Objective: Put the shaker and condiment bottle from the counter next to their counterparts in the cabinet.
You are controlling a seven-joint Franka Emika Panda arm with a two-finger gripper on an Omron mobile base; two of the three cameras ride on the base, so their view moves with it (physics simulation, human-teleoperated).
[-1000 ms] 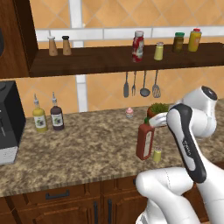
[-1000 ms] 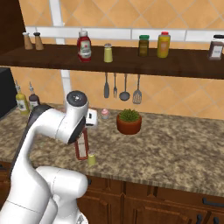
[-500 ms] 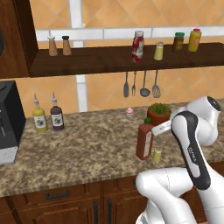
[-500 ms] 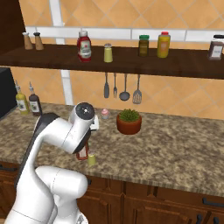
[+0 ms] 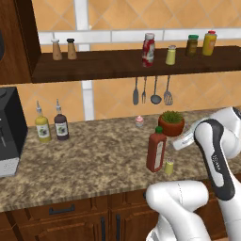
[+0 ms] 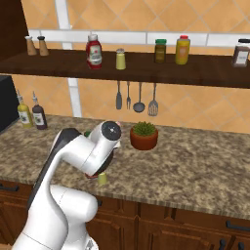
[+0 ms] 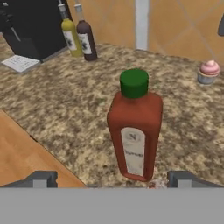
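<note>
Two dark fingertips (image 7: 40,179) of the pincer (image 7: 111,180) stand wide apart, low beside the condiment bottle (image 7: 134,127), gripping nothing. It stands upright on the table (image 5: 94,160) with the shaker (image 5: 169,166) just beside it. Up on the cabinet (image 5: 117,63) stand the white-capped red bottle (image 5: 148,49) and twin shaker (image 5: 171,55).

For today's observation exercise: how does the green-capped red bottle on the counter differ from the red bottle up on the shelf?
The condiment bottle has a green cap and stands on the counter; the shelf bottle has a white cap and stands on the cabinet. Both are red, upright, with pale labels.
</note>
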